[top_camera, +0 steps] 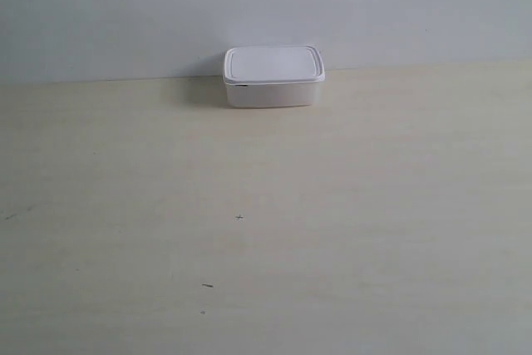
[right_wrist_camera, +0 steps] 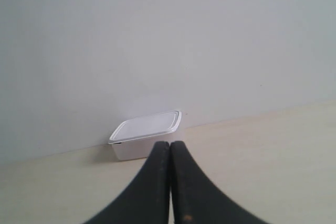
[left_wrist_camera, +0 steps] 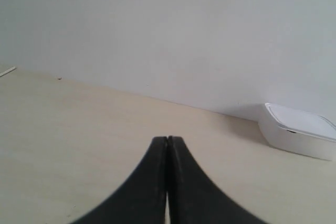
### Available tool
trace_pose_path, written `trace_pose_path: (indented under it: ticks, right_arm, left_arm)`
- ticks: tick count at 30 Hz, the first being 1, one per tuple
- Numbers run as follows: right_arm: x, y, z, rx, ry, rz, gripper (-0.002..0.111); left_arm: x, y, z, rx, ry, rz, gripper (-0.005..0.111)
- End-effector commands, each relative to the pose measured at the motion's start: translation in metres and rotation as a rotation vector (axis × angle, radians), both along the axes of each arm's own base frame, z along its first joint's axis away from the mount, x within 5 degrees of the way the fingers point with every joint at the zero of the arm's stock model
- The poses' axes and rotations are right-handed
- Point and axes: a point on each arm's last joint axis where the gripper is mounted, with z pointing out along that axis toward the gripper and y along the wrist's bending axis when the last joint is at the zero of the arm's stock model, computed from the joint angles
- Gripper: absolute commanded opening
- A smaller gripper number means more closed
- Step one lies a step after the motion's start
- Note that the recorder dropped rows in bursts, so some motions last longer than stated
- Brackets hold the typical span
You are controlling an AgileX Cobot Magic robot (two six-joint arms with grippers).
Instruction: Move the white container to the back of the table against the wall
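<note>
Against the wall point(top_camera: 125, 6), the white container point(top_camera: 273, 77) is seated on the table point(top_camera: 332, 230); left end effector point(left_wrist_camera: 167, 142) and right end effector point(right_wrist_camera: 170, 145) are pressed together, empty.

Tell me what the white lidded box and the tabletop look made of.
The small white rectangular lidded box looks like smooth, faintly glossy plastic: rounded moulded corners, soft sheen. The pale beige table looks like matte wood-grain laminate, judging by faint streaks; possibly real wood.
</note>
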Motion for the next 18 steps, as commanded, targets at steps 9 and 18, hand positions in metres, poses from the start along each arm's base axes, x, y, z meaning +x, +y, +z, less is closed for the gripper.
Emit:
trace_pose_path:
  ticks: [9, 18]
  right_arm:
    - [0.0, 0.0, -0.002, -0.01, 0.001, -0.003, 0.0]
    - [0.0, 0.0, -0.002, -0.01, 0.001, -0.003, 0.0]
  left_arm:
    - [-0.002, 0.002, -0.014, 0.249, 0.201, -0.005, 0.0]
    - [-0.004, 0.003, -0.02, 0.012, 0.23, 0.03, 0.0]
